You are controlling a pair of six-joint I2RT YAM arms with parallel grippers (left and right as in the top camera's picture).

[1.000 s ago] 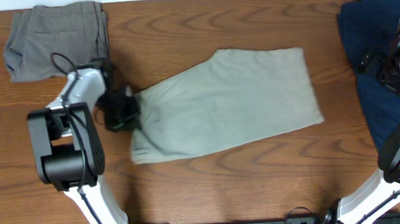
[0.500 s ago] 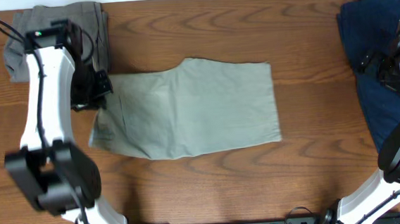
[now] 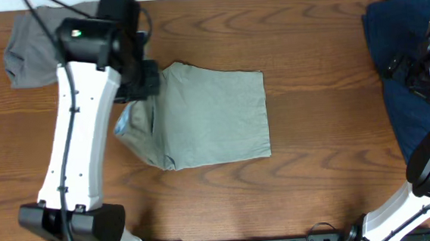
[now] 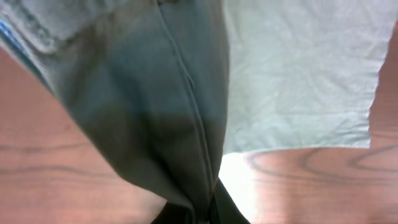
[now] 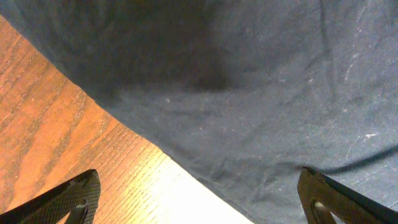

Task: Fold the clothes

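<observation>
The pale green garment (image 3: 214,113) lies mid-table with its long axis running left to right. Its left end is lifted, pinched in the clenched left gripper (image 3: 142,80), and the rest spreads rightward. The right gripper (image 5: 199,202), fingers spread, hovers well apart over navy cloth (image 3: 400,54). No writing is legible.

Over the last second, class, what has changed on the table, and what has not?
The left gripper, shut on the pale green cloth garment, lifted its left end, drawing its right end leftward. The folded grey garment, the dark blue garment and the open right gripper stayed put.
</observation>
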